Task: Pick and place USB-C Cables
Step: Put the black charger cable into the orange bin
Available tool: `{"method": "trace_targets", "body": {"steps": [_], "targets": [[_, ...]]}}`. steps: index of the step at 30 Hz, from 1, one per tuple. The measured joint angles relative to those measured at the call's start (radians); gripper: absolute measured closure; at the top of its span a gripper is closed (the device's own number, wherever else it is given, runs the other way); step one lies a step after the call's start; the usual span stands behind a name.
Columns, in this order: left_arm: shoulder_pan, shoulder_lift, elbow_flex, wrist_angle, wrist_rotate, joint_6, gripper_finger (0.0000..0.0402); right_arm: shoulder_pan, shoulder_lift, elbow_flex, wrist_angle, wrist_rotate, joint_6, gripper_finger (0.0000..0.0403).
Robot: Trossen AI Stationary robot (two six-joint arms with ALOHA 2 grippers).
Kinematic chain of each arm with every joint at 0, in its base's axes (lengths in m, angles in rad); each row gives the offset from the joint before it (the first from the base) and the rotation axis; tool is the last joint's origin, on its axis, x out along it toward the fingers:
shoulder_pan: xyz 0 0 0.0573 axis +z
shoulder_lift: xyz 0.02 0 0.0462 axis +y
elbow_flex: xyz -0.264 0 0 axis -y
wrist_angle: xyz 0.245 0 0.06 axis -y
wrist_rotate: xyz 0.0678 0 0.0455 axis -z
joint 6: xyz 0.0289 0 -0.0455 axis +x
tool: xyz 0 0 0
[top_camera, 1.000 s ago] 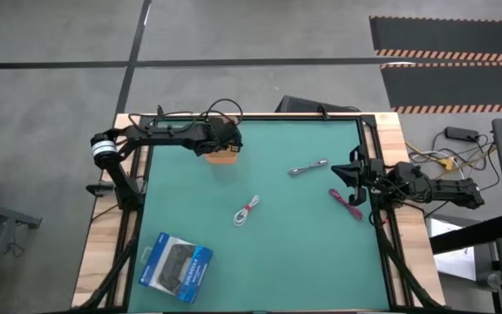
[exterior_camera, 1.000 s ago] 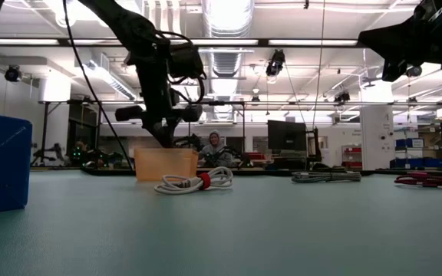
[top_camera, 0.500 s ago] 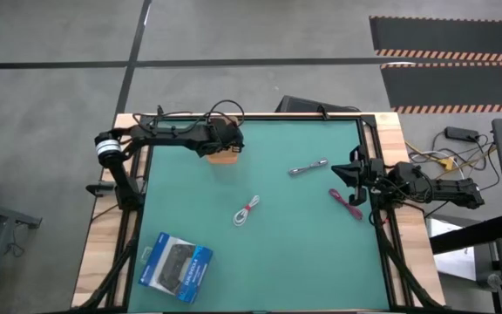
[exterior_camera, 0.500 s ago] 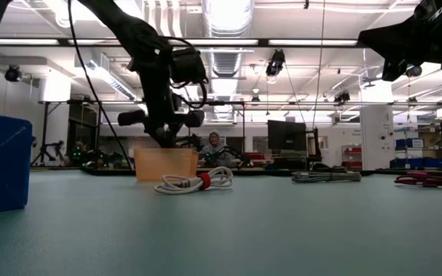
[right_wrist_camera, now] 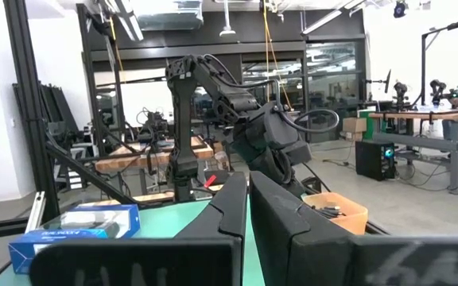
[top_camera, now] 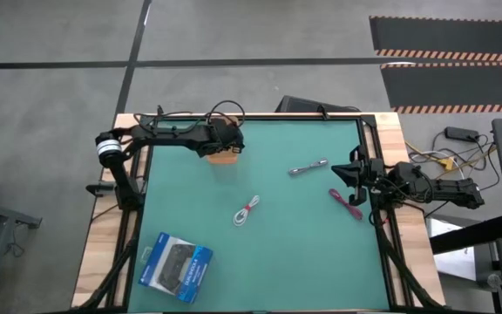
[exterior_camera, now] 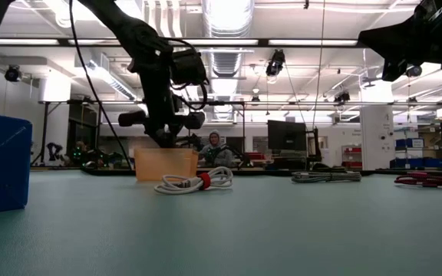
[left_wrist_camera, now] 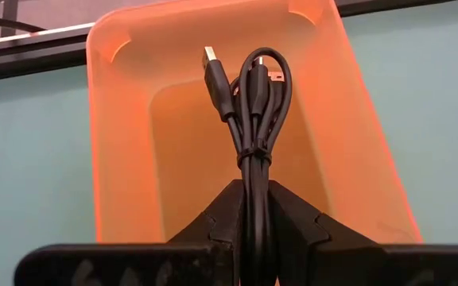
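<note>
Left gripper (left_wrist_camera: pixel 253 214): pinching the black cable (left_wrist_camera: pixel 254 119) between its fingers, pointing down into the orange bin (left_wrist_camera: pixel 126 143). From above it (top_camera: pixel 225 148) sits over the bin (top_camera: pixel 225 158) near the far left part of the mat.
Right gripper (right_wrist_camera: pixel 248 208): fingers pressed together, nothing between them; it (top_camera: pixel 338 174) waits by the mat's right edge.
Change: since a second ago the left arm has shifted slightly toward the bin, seen in the low view (exterior_camera: pixel 163 134); in the last half second it is nearly unmoved. The right arm and the loose cables lie as before.
Black cable: a bundled loop tied at its middle, with its plug and loop ends hanging inside the bin's opening. Whether it touches the bin floor cannot be told.
Bin: upright and translucent, standing on the green mat (top_camera: pixel 303 253) close to its far edge. Only the black cable shows inside it.
White cable (top_camera: pixel 246 210): lies on the mat near the middle, well apart from the bin, with a red tie visible in the low view (exterior_camera: pixel 194 182).
Grey cable (top_camera: pixel 308 167): lies on the mat right of centre, between the bin and the right gripper.
Pink cable (top_camera: pixel 346 203): lies near the mat's right edge, just beside the right gripper.
Box (top_camera: pixel 177 267): blue and black, at the mat's near left corner, well apart from everything else.
Open room: bare mat lies between the cables and across the near right part. The wooden table (top_camera: pixel 103 253) frames the mat on both sides.
</note>
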Motion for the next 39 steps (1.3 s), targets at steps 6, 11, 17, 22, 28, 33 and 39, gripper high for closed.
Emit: {"method": "trace_targets", "body": {"steps": [6, 11, 17, 22, 28, 33, 39], "targets": [[0.0, 0.0, -0.006, 0.001, 0.0, -0.001, 0.037, 0.0, 0.0, 0.0, 0.0, 0.0, 0.0, 0.0394], [0.0, 0.0, -0.011, 0.0, 0.0, -0.003, 0.037, 0.0, 0.0, 0.0, 0.0, 0.0, 0.0, 0.0394], [0.0, 0.0, -0.011, 0.0, 0.001, -0.004, 0.037, 0.0, 0.0, 0.0, 0.0, 0.0, 0.0, 0.0394], [0.0, 0.0, -0.012, 0.0, 0.001, -0.004, 0.037, 0.0, 0.0, 0.0, 0.0, 0.0, 0.0, 0.0394], [0.0, 0.0, -0.013, 0.0, 0.001, -0.005, 0.037, 0.0, 0.0, 0.0, 0.0, 0.0, 0.0, 0.0394], [0.0, 0.0, -0.018, 0.0, 0.002, -0.005, 0.037, 0.0, 0.0, 0.0, 0.0, 0.0, 0.0, 0.0394], [0.0, 0.0, -0.032, 0.0, 0.009, -0.015, 0.037, 0.0, 0.0, 0.0, 0.0, 0.0, 0.0, 0.0394]]}}
